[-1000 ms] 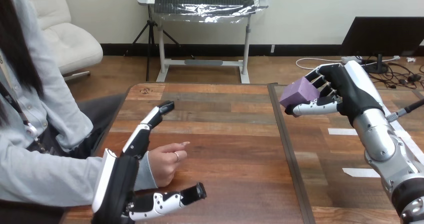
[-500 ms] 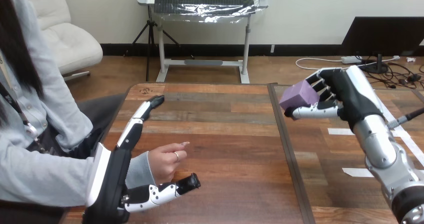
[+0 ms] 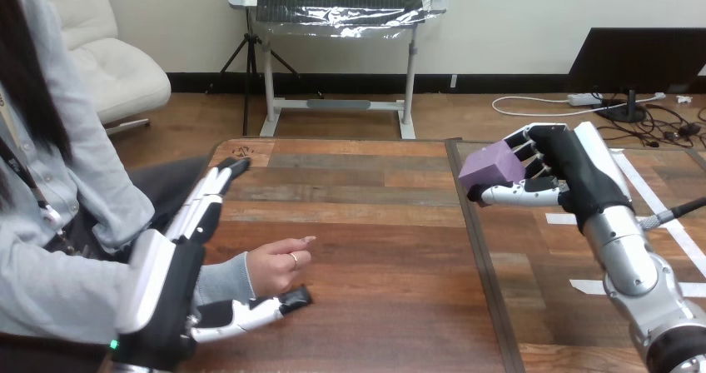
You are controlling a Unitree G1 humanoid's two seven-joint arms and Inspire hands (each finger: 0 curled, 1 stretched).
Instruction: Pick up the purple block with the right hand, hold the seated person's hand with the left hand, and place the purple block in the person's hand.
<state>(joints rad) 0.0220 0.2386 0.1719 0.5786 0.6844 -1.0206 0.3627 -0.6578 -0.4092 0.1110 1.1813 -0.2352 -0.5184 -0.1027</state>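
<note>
Wooden plank table (image 3: pixel 375 223) is carrying the person's curled hand (image 3: pixel 275 269) near its left edge, where the black-and-white robot left hand (image 3: pixel 171 281) is flanking it, fingers straight, not clasping. Well apart to the right, the black-and-white right hand (image 3: pixel 574 173) is gripping the squarish purple block (image 3: pixel 491 166) aloft.

purple block (image 3: pixel 491 166): tilted cube, pinched in right robot hand (image 3: pixel 574 175), off the surface (image 3: pixel 375 240)
person's hand (image 3: pixel 279 271): loosely curled, resting on surface
</note>
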